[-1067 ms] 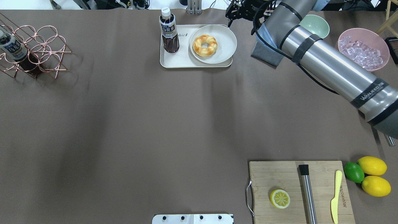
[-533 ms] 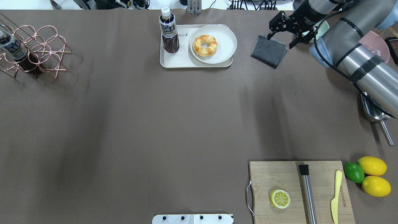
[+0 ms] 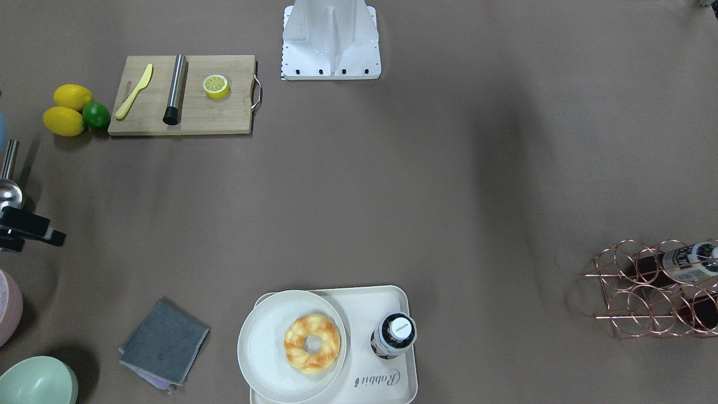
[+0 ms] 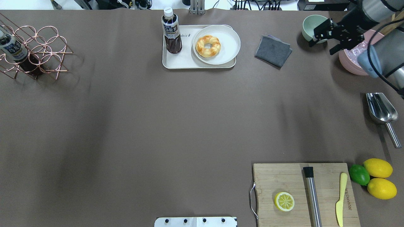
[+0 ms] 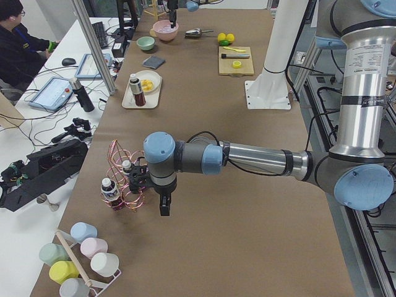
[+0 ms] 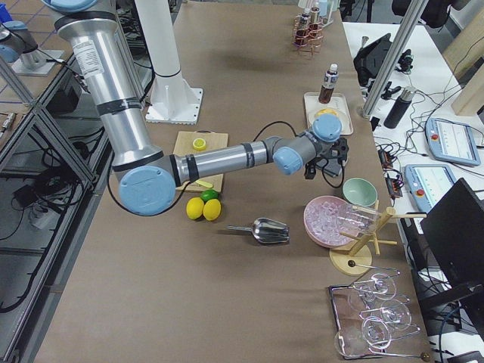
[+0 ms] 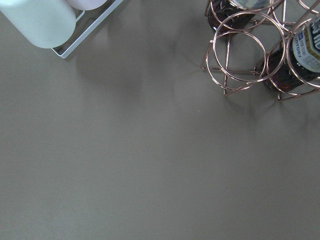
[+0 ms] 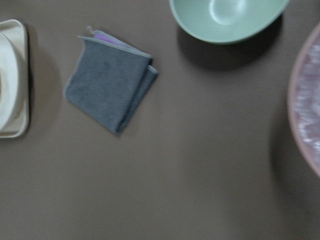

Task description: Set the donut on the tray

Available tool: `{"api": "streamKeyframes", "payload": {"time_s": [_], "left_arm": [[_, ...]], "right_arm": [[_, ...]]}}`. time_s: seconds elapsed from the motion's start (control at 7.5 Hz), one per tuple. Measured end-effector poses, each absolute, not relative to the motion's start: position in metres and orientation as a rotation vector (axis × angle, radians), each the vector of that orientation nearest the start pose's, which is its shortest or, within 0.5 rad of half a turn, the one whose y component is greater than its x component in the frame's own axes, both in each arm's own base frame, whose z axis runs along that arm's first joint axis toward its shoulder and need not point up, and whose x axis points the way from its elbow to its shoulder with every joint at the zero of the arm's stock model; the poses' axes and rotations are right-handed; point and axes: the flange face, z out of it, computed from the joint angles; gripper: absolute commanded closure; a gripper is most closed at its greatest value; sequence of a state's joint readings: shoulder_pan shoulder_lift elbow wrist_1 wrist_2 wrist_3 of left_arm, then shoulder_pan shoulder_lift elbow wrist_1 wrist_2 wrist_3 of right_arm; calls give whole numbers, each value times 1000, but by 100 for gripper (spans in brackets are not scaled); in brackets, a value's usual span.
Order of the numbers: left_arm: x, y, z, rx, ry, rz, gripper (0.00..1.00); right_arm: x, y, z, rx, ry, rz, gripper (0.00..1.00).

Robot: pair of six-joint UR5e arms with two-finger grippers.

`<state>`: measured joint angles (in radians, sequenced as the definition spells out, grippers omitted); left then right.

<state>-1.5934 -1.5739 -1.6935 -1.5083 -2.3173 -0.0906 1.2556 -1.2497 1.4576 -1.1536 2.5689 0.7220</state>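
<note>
The donut (image 4: 207,46), golden-brown and twisted, lies on a round off-white plate (image 4: 228,44). The plate rests on the right part of the cream tray (image 4: 181,60), at the table's far middle. The donut also shows in the front-facing view (image 3: 312,343), with the tray (image 3: 387,365) under the plate. My right gripper (image 4: 322,47) is open and empty, well to the right of the tray, between a green bowl and a pink bowl. My left gripper (image 5: 164,207) shows only in the exterior left view, beside a copper rack. I cannot tell whether it is open or shut.
A dark drink bottle (image 4: 171,31) stands on the tray's left part. A folded grey cloth (image 4: 273,50), green bowl (image 4: 311,25), pink ice bowl (image 4: 348,61) and metal scoop (image 4: 380,110) lie right. A cutting board (image 4: 277,179) with a lemon half (image 4: 284,201) is near right; copper rack (image 4: 38,50) far left.
My right arm has swung right, from beside the tray, over the grey cloth, to the green bowl. The donut, plate and tray have not moved.
</note>
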Motion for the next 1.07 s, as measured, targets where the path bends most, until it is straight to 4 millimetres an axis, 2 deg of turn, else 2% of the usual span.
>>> {"api": "streamKeyframes", "payload": {"time_s": [0.13,0.4,0.53,0.67,0.8,0.93,1.07], "left_arm": [[-77,-493,605,34,748,-85,2],[-77,-493,605,35,749,-85,2],[-77,-493,605,35,749,-85,2],[-77,-493,605,35,749,-85,2],[-77,-492,606,33,749,-85,2],[-77,-491,607,32,749,-86,2],[-77,-490,608,30,750,-86,2]], "right_arm": [[-116,-591,506,39,-1097,42,0],[-78,-548,570,65,-1019,25,0],[-64,-535,594,73,-957,12,0],[-45,-529,610,69,-900,-12,0],[-19,-525,615,48,-856,-34,0],[10,-519,609,16,-813,-50,0],[32,-513,591,-18,-769,-59,0]]}}
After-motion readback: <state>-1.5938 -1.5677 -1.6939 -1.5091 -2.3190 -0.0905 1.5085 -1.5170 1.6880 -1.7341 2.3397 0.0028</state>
